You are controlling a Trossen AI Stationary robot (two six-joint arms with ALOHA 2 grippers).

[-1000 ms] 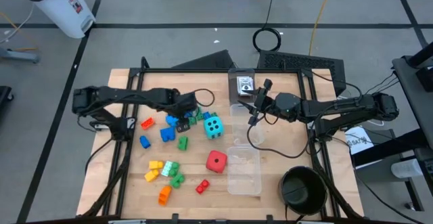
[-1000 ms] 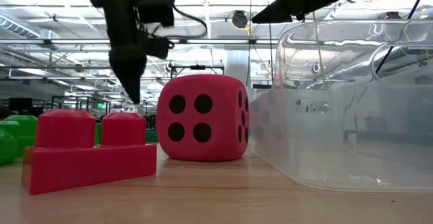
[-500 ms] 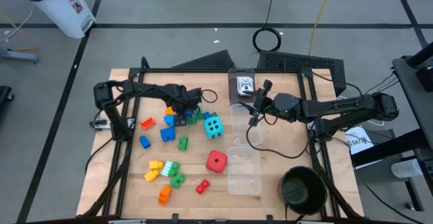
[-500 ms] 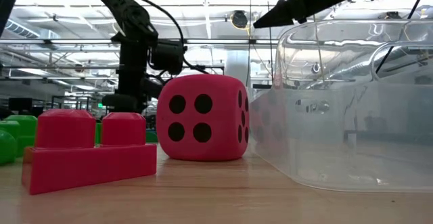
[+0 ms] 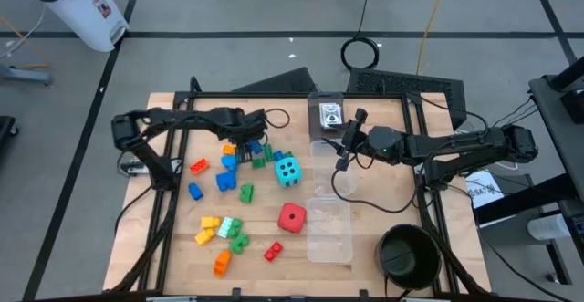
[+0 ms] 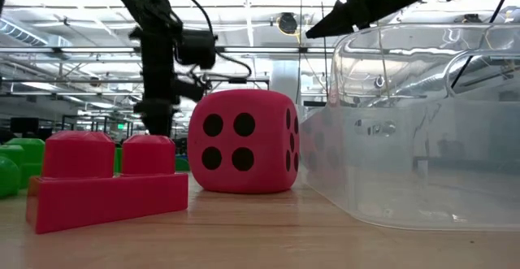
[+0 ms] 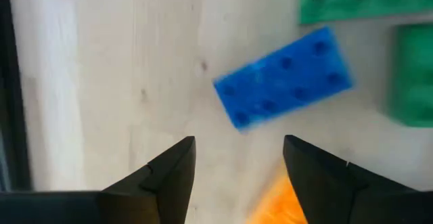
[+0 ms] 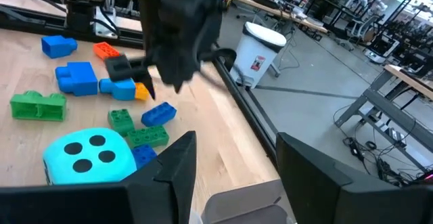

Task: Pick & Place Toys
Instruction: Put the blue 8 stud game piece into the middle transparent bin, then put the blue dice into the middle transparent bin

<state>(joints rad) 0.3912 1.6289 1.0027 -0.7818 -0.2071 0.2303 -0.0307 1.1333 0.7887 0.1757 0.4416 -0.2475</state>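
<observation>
Toy bricks lie scattered on the wooden table's left half, with a cyan die (image 5: 286, 169) and a red die (image 5: 292, 217) among them. My left gripper (image 7: 238, 139) points down, open, over the far cluster (image 5: 245, 147). A blue brick (image 7: 284, 75) lies flat on the wood just beyond its fingertips. An orange piece (image 7: 281, 200) shows low between the fingers, and whether they touch it I cannot tell. Green bricks (image 7: 358, 1) lie past the blue one. My right gripper (image 8: 233, 156) hovers level and open above the clear boxes (image 5: 345, 142), holding nothing.
Two clear boxes (image 5: 328, 231) (image 5: 324, 151) sit right of the toys. A third one at the far edge holds a card (image 5: 329, 113). A black bowl (image 5: 406, 255) stands at the near right. In the low view a red brick (image 6: 106, 180) lies beside the red die (image 6: 244, 139).
My left gripper has sunk toward the far cluster of bricks, shifted a little toward the table's far side, and rolled its wrist. The toys have not moved.
</observation>
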